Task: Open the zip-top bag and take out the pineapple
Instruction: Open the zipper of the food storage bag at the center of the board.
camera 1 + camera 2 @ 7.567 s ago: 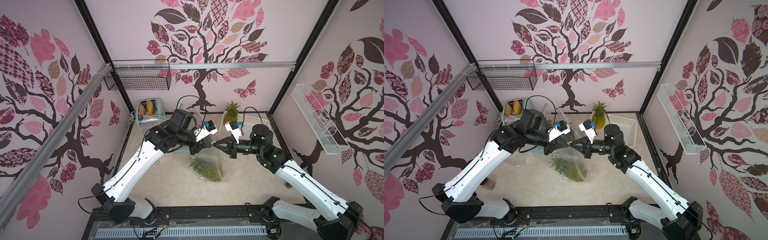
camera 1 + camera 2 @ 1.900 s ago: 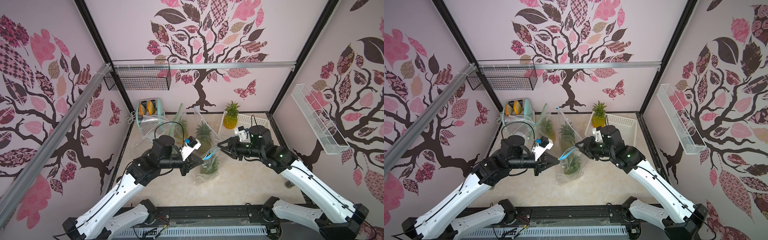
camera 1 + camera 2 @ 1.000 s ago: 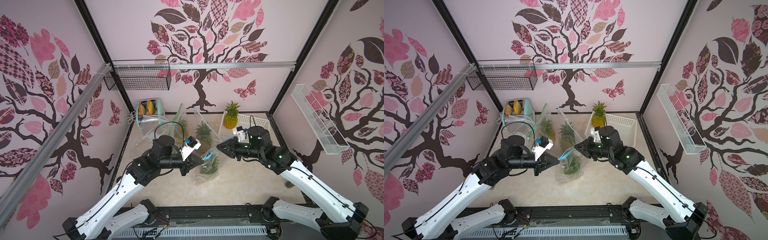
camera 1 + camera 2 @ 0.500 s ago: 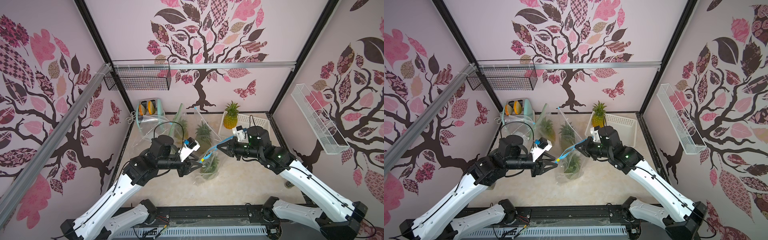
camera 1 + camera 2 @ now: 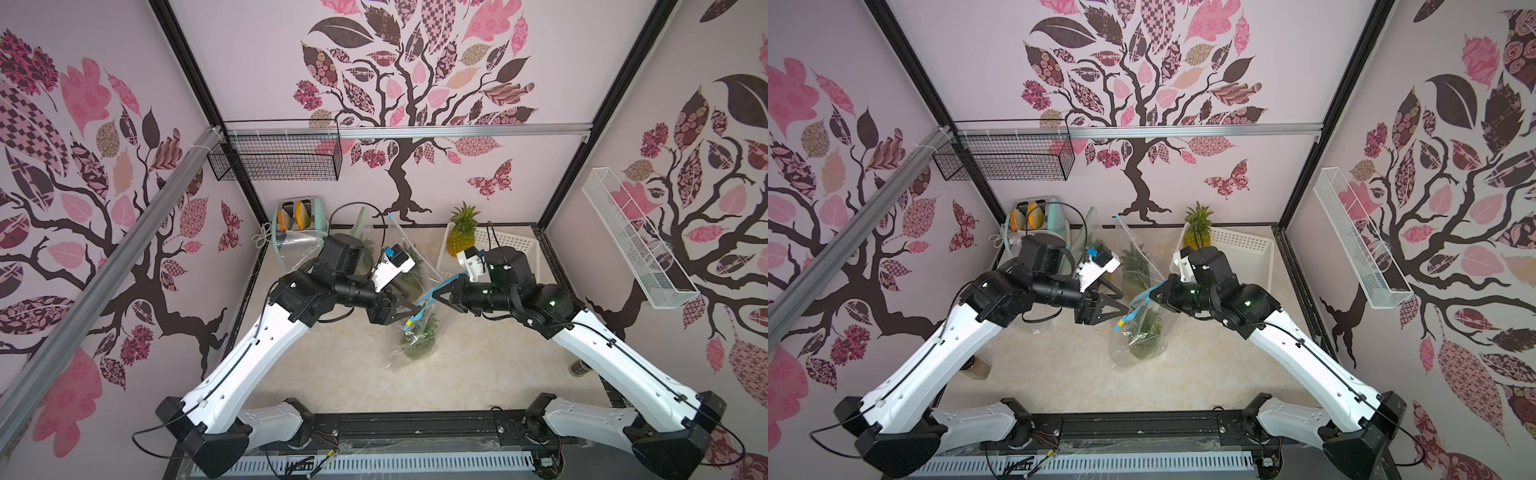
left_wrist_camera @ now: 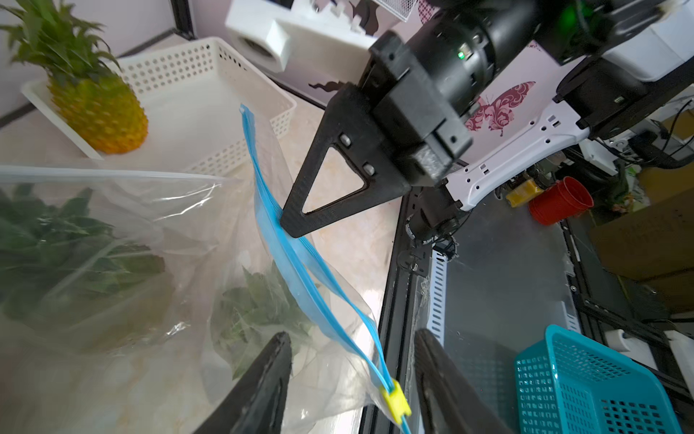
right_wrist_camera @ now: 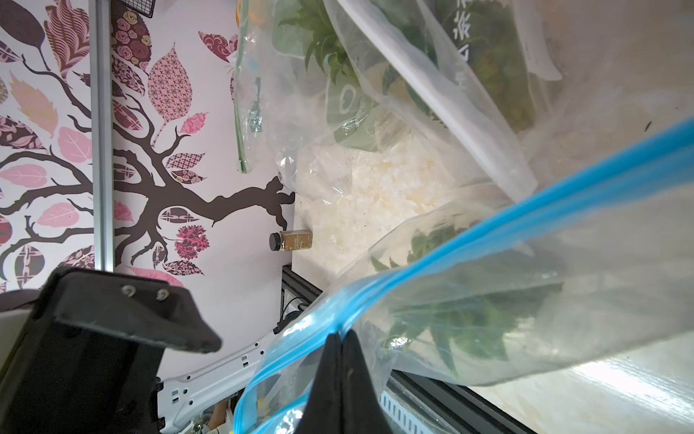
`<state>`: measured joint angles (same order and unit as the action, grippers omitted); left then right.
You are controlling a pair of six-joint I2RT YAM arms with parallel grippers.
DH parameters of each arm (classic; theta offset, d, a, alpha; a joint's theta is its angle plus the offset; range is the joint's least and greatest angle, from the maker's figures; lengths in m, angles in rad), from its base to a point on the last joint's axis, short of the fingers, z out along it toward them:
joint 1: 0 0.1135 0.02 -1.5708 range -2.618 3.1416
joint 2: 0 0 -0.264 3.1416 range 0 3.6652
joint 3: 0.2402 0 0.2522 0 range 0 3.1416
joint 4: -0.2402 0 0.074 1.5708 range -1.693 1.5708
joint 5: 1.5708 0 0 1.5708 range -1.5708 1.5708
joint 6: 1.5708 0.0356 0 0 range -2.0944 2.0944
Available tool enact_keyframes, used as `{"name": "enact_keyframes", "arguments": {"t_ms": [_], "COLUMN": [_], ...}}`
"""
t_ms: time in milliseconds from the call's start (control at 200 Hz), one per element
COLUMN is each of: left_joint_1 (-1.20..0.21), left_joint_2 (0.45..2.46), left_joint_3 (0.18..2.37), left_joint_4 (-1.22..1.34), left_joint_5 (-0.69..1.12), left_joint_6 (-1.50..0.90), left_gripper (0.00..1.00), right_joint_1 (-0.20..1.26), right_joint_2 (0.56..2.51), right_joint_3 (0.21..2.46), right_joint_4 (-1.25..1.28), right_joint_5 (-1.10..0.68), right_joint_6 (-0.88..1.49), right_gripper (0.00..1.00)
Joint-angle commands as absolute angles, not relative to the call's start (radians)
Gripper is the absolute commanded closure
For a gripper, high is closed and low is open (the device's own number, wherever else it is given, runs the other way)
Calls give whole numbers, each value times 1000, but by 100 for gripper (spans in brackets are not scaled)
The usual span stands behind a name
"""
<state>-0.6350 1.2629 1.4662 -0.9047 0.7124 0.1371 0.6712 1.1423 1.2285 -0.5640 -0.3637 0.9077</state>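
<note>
The zip-top bag [image 5: 412,347] is thin, clear, crinkled plastic. It stands near the middle of the pale, marbled worktop [image 5: 478,365], with its base on the surface and its top pulled up. Inside it, the pineapple [image 5: 1144,332] shows as spiky green leaves over a rough body.

The right gripper [image 7: 340,340] has its flat black fingers pressed together on the bag's blue zip strip [image 6: 278,240]. Beside that pinch the strip splits into two tracks.

The left gripper [image 6: 351,336] is spread apart and holds nothing. The blocky yellow slider [image 6: 395,402] hangs between its fingers at the strip's low end.

At the worktop's far right corner a bare pineapple [image 5: 461,237] stands upright in a white perforated basket [image 5: 513,245].
</note>
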Motion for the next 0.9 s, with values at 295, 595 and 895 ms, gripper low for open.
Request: {"name": "enact_keyframes", "arguments": {"t_ms": [295, 595, 895], "left_joint_1": [-632, -633, -690], "left_joint_2": [1335, 1353, 1209], "left_joint_3": [1505, 1506, 1435], "left_joint_4": [-914, -894, -792], "left_joint_5": [734, 641, 282], "left_joint_6": [138, 111, 12], "left_gripper": [48, 93, 100], "right_joint_1": [705, 737, 739], "right_joint_2": [1149, 1184, 1239], "right_joint_3": [1295, 1384, 1597], "right_joint_4": [-575, -639, -923], "right_joint_5": [-362, -373, -335], "right_joint_6": [848, 782, 655], "right_gripper": [100, 100, 100]}}
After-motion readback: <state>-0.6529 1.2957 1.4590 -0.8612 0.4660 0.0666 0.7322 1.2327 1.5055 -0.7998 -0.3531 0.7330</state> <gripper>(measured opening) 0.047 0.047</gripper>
